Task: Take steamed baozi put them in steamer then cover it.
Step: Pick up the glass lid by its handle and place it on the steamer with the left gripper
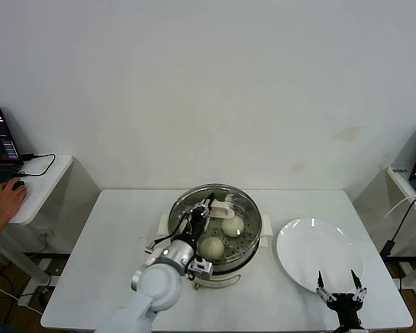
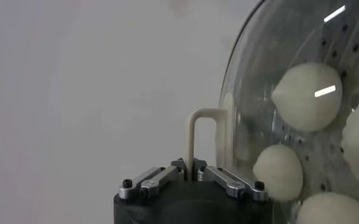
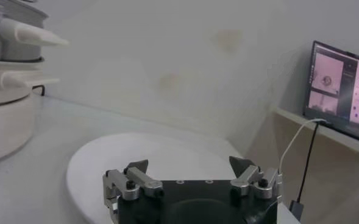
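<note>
On the white table [image 1: 111, 250], the steamer [image 1: 218, 267] stood at the middle, its shiny pot on a cream-white base. The glass cover [image 1: 215, 216] lay over the pot, and the left tool [image 1: 201, 216] reached over it from the near left side, clenched on the cover's cream-white bar handle [image 2: 199, 137]. The left wrist view showed that handle gripped between the closed fingers [image 2: 225, 178], with the steamed baozi [image 2: 306, 96] visible through the glass on the perforated tray; four buns showed there, though only two could be made out from the head view [image 1: 232, 225].

The right tool [image 1: 341, 290] waited at the near right corner of the table, just at the near edge of the flat white plate [image 1: 319, 253], its fingers [image 3: 138, 168] spread apart and holding nothing.

Laptops stood on side desks at either side, and a person's hand [image 1: 7, 200] rested on a mouse at the left desk.
</note>
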Tool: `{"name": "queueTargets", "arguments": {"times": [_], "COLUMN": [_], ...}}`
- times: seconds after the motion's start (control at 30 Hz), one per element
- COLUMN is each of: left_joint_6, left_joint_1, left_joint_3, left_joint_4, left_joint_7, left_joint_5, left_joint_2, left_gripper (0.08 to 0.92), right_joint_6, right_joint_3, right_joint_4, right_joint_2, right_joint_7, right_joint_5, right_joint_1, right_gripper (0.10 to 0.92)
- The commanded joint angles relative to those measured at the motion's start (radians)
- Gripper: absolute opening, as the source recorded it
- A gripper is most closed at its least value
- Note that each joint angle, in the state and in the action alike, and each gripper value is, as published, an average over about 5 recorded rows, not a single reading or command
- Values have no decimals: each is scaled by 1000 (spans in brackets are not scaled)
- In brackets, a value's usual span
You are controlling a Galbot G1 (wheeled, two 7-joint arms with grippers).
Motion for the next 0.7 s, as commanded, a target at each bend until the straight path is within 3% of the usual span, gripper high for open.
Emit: {"name": "queueTargets", "arguments": {"times": [0.03, 0.7], "left_joint_6": [-1, -20], "left_joint_1": [1, -3], "left_joint_3": [11, 5], "left_joint_4": [10, 42], "left_joint_7": [3, -7], "left_joint_5": [25, 24], "left_joint_2": [-17, -19], "left_gripper": [151, 151], "right_joint_6": [2, 1], "right_joint_3": [0, -5], "right_joint_4": [-2, -13], "right_joint_2": [-1, -3], "right_joint_7": [0, -1], "right_joint_5": [-3, -4], "right_joint_1": [0, 7], "right_gripper": [823, 823]}}
